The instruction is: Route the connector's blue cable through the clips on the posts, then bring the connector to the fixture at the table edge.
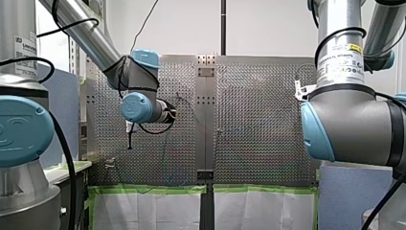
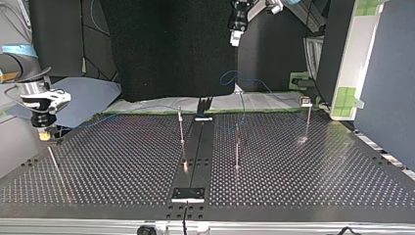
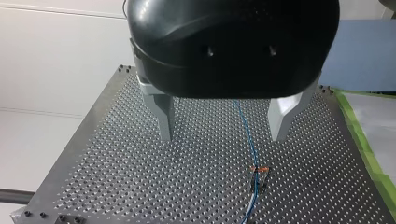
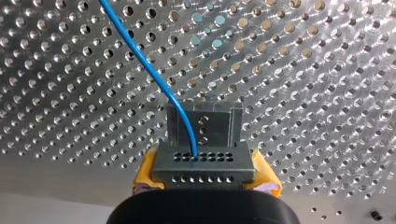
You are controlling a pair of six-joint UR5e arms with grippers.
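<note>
- At the top view's left edge, my right gripper (image 2: 44,131) hangs low over the rim of the perforated metal table (image 2: 122,166).
- Its yellow pads (image 4: 145,173) are closed on both ends of the dark grey connector (image 4: 204,163), a flat block with two rows of small holes.
- Just ahead of the connector stands the grey metal fixture (image 4: 205,122), a small bracket on the table. I cannot tell whether the two touch.
- From a hole in the connector's upper row, the thin blue cable (image 4: 149,70) rises and runs off across the perforations.
- My left gripper (image 3: 224,122) is raised well above the table, its metal fingers (image 3: 164,116) spread wide with nothing between them.
- Under it the cable passes a small orange-topped clip (image 3: 259,170). Whether it is seated there is too small to tell.
- Thin metal posts (image 2: 181,128) stand apart around the table's middle, on either side of a black centre rail (image 2: 198,147).
- Nothing lies between the connector and the fixture.
</note>
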